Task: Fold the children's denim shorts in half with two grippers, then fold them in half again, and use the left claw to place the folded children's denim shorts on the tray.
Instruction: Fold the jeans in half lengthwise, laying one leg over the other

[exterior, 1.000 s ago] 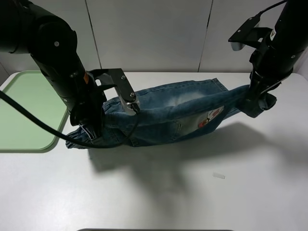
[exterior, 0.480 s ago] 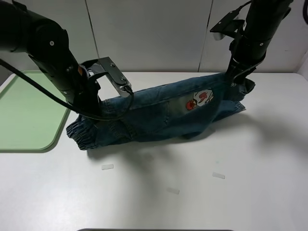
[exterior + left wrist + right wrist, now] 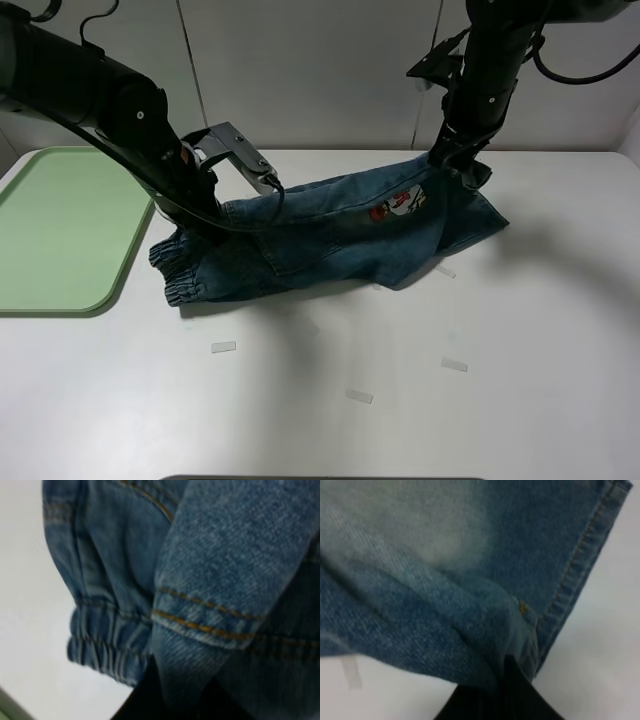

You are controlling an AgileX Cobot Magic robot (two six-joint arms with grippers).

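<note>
- The left black claw gripper (image 3: 212, 218) and the right black claw gripper (image 3: 460, 165), both pinched tight on the hem of the blue washed-denim children's shorts (image 3: 330, 240), have carried it rearward.
- The denim now lies doubled beneath and between them, so the first fold looks nearly laid.

White bench (image 3: 520, 400) across the lower frame, pale grey panelled wall (image 3: 320, 70) with dark vertical seams along the top, small white tape strips (image 3: 223, 347) lower centre
</note>
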